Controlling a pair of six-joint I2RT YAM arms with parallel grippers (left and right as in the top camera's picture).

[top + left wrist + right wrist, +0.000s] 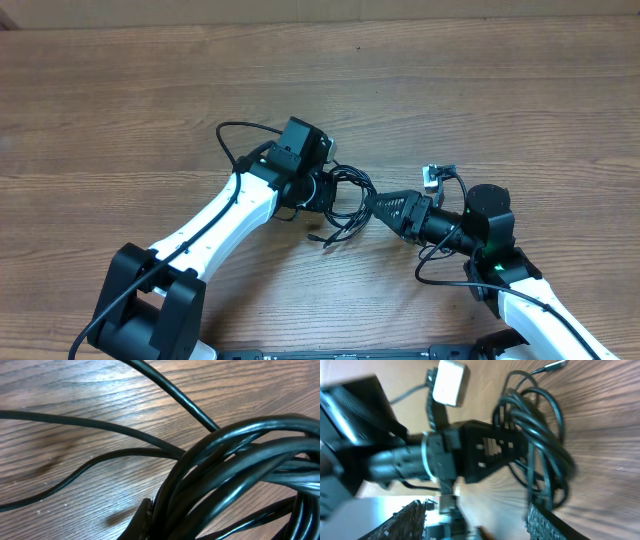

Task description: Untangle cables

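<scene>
The cables (pixel 350 198) hang as a looped black bundle above the wooden table, between the two arms. My left gripper (pixel 325 190) points steeply down and is shut on the bundle. The left wrist view shows thick strands (pixel 240 470) packed against one finger (pixel 142 521), and thin strands trail off to the left. My right gripper (pixel 372 203) stands just right of the bundle, open. In the blurred right wrist view its fingers (pixel 402 520) are wide apart with the left gripper and the bundle between them. The loops (pixel 540 430) hang off the left gripper (pixel 522 457), and a silvery plug (pixel 555 365) sticks out.
The thicker black lead of the left arm (pixel 232 130) arches beside its wrist. The right arm's lead (pixel 440 272) loops near its wrist. A loose cable end (pixel 318 240) lies just in front of the bundle. Bare wood table (pixel 120 90) surrounds the arms.
</scene>
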